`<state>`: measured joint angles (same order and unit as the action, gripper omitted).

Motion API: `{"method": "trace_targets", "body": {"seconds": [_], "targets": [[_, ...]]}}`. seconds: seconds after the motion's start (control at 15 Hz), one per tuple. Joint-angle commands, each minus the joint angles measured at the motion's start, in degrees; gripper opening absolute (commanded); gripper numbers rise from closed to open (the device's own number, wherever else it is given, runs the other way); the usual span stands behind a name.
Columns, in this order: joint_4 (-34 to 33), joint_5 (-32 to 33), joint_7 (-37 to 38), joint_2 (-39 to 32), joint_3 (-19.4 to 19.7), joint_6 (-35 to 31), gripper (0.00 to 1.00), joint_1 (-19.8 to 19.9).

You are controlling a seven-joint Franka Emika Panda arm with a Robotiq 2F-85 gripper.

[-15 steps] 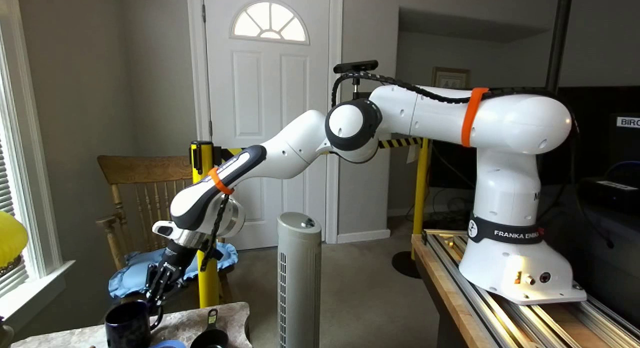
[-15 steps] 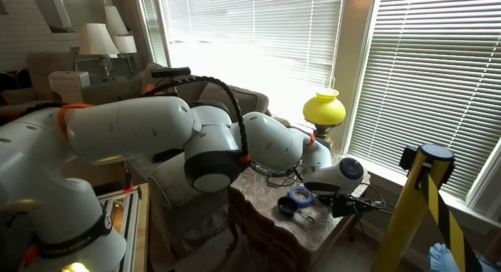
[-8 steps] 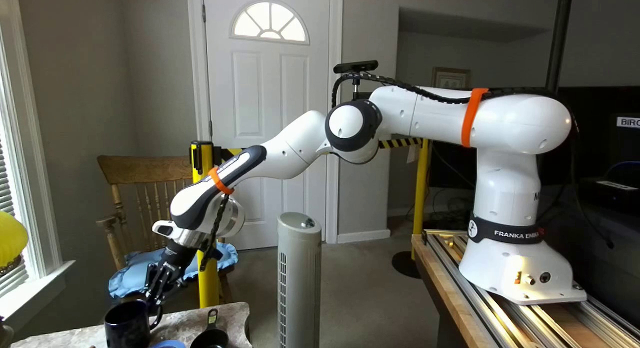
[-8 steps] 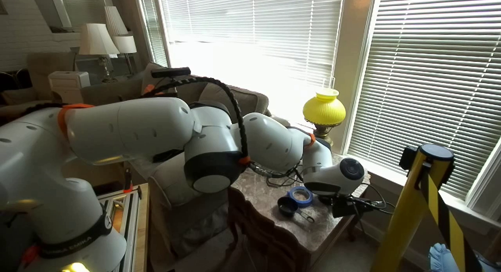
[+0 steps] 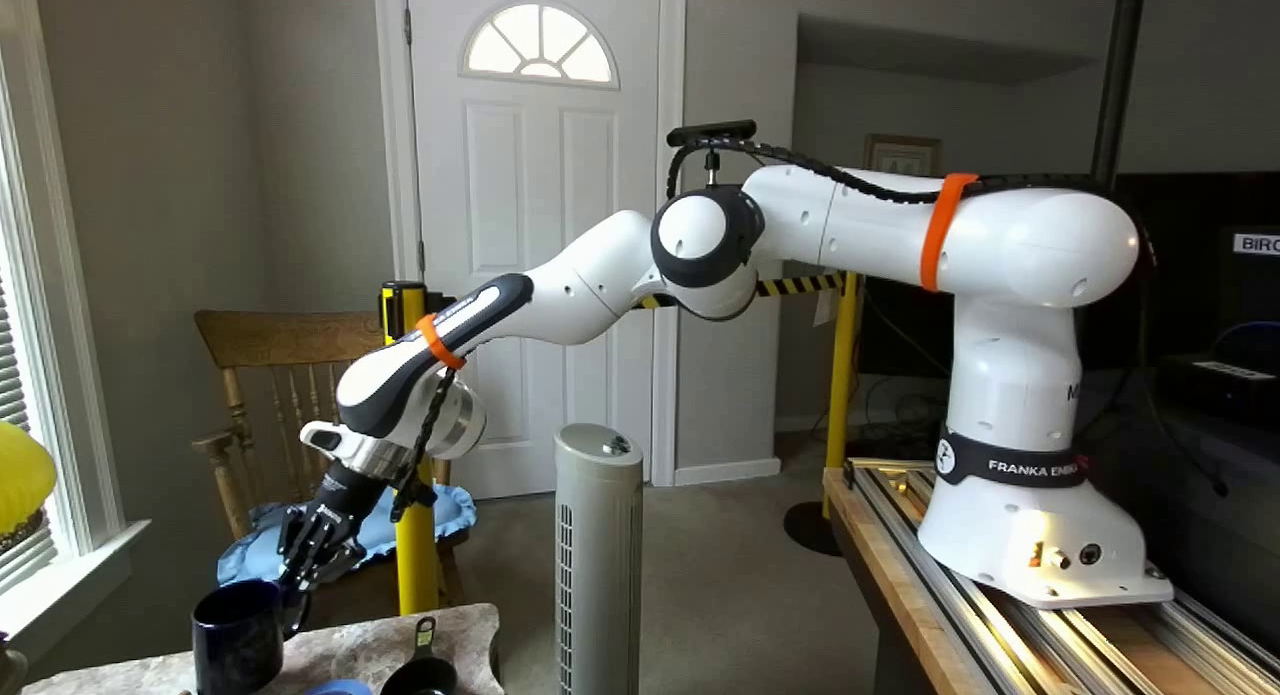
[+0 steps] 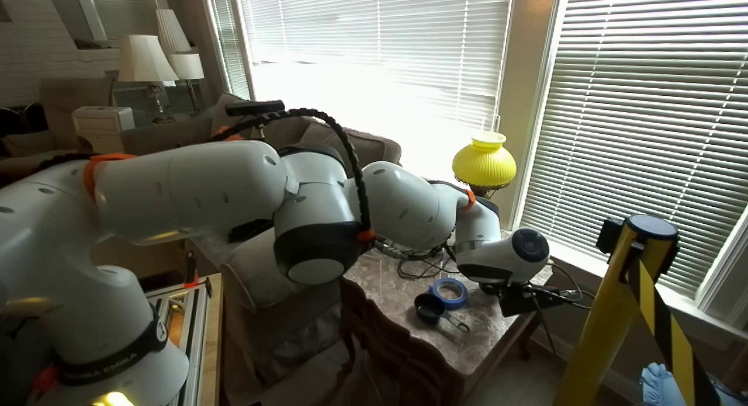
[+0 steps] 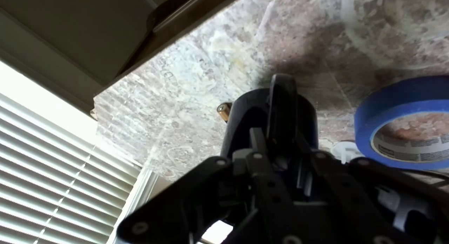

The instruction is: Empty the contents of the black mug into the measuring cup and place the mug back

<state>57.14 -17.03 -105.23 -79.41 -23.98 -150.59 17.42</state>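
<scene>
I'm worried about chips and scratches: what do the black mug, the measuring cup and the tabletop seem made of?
Black mug: likely glazed ceramic, from its glossy dark wall; enamelled metal is possible.
Measuring cup: perhaps smooth plastic, from its evenly dark bowl; coated metal is possible.
Tabletop: mottled like stone, though possibly laminate, with some sheen near the window.

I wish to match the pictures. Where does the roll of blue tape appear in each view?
In an exterior view: the blue tape roll at the bottom edge, left of centre, cut off.
In an exterior view: the roll right of centre, beside the measuring cup.
Wrist view: the roll at the right edge, partly cut off.
Shared landmark: the marbled tabletop, in all three views.
</scene>
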Motion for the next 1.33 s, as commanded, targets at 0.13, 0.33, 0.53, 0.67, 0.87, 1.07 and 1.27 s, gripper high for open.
{"method": "trace_targets", "body": {"seconds": [0.13,0.33,0.53,0.67,0.87,1.07,1.27], "targets": [[11.1,-0.6,-1.5,7.2,-1.2,-1.6,0.05,3.3],[18.2,-0.8,-1.1,11.4,-1.1,-3.8,0.05,4.6],[25.2,-0.2,-1.0,15.5,-0.9,-6.5,0.05,5.5],[28.7,0.0,-0.6,17.5,-1.0,-8.4,0.05,5.8],[34.7,-1.0,2.5,20.4,-1.2,-13.9,0.05,6.2],[41.3,-2.9,8.9,22.8,-4.0,-21.1,0.05,8.4],[47.4,-2.0,15.4,24.3,-7.2,-28.8,0.05,11.2]]}}
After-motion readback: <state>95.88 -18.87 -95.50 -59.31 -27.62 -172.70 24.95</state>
